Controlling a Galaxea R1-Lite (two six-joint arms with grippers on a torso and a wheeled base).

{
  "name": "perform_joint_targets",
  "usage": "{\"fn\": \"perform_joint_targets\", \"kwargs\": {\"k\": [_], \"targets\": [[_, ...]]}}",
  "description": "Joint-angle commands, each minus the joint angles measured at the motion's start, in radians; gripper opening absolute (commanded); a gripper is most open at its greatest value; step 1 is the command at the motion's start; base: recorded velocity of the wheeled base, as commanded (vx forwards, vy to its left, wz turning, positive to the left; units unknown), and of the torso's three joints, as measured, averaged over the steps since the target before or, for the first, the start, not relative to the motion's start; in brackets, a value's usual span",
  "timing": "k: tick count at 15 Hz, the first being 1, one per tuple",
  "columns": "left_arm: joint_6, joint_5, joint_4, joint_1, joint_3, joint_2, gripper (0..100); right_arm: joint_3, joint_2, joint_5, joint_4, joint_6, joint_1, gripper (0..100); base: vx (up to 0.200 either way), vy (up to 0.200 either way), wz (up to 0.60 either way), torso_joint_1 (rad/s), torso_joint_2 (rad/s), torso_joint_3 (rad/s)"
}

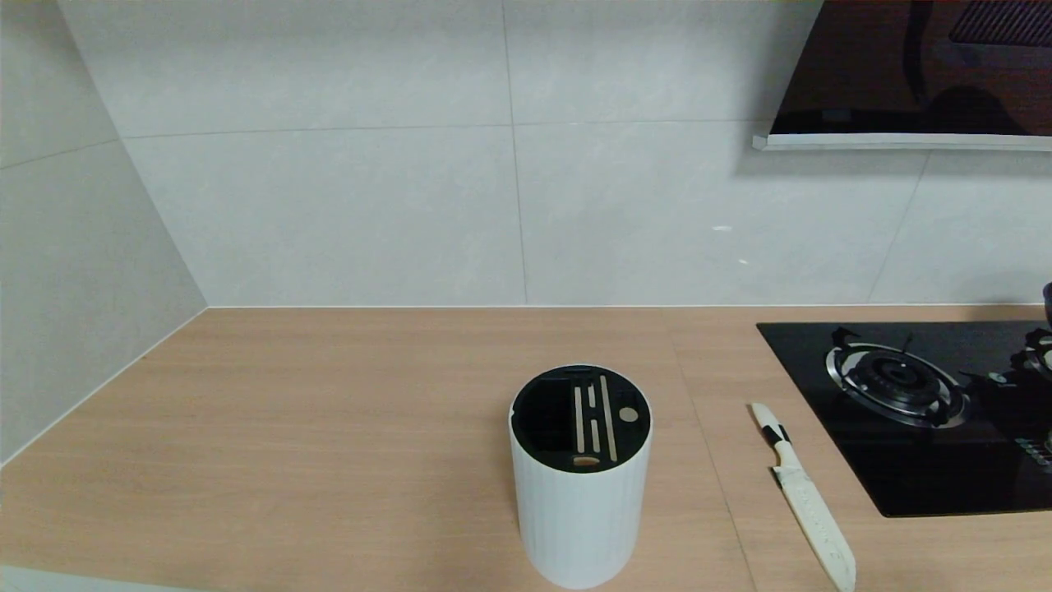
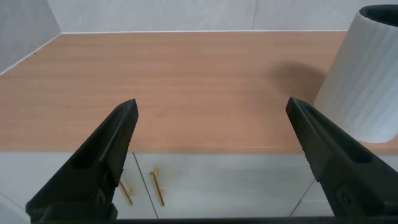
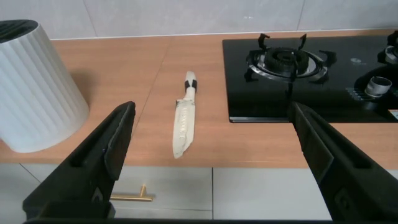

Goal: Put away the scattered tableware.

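Observation:
A white cylindrical holder (image 1: 580,485) with a black slotted top stands on the wooden counter near its front edge; it also shows as the ribbed holder (image 2: 367,74) and holder (image 3: 34,87). A cream knife (image 1: 801,493) with a black band on its handle lies flat between the holder and the stove, handle away from me; the knife (image 3: 185,118) lies ahead of my right gripper (image 3: 211,118). That gripper is open, held before the counter's front edge. My left gripper (image 2: 211,112) is open too, level with the counter edge, left of the holder.
A black gas stove (image 1: 920,411) with burners fills the counter's right side, under a range hood (image 1: 912,74). Tiled walls close the back and left. Cabinet doors with brass handles (image 2: 157,186) sit below the counter. Bare wooden counter (image 1: 329,411) stretches left of the holder.

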Motion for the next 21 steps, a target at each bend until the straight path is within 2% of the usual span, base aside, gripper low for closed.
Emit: {"fn": "perform_joint_targets", "kwargs": {"k": [1,3,19,21], "targets": [[0.000,0.000,-0.001,0.000,0.000,0.000,100,0.000,0.001,0.000,0.000,-0.001,0.000,100,0.000,0.000,-0.60,0.007,0.00,0.002],[0.000,0.000,-0.001,0.000,0.000,0.002,100,0.000,0.001,0.000,0.000,-0.001,0.000,100,0.000,0.000,-0.60,0.002,0.00,0.000],[0.000,0.000,-0.001,0.000,0.000,0.002,100,0.000,0.001,0.000,-0.002,-0.002,0.000,100,0.000,0.000,0.00,0.000,0.00,0.000],[0.000,0.000,-0.001,0.000,0.000,0.000,100,-0.080,0.001,0.005,-0.052,0.027,0.000,100,0.000,0.000,0.00,0.000,0.00,0.000]]}}
